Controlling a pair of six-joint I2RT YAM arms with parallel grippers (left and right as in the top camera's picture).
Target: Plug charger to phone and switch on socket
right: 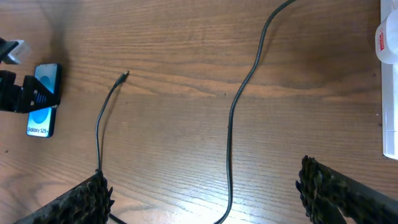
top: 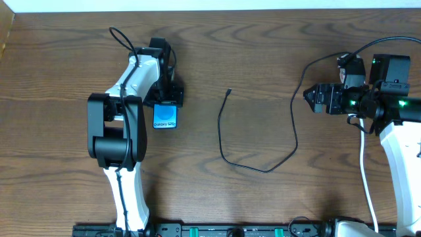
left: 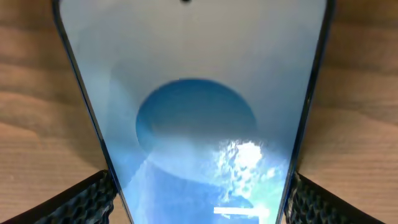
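The phone point(top: 164, 118) is held above the wooden table with its blue screen up; it fills the left wrist view point(left: 199, 93) and shows small in the right wrist view point(right: 43, 109). My left gripper point(top: 166, 100) point(left: 199, 202) is shut on the phone, one finger against each long edge. The charger's black cable point(top: 263, 169) loops over the middle of the table, its plug tip point(top: 228, 91) point(right: 125, 75) lying free. My right gripper point(top: 309, 97) point(right: 202, 193) is open and empty above the cable point(right: 231, 124). The white socket point(right: 388, 74) with red markings shows at the right edge. The adapter is hidden.
The cable runs on towards the right arm point(top: 388, 99). A white cord point(top: 365, 171) hangs along the right arm's base. The table's far edge point(top: 210, 9) meets a white wall.
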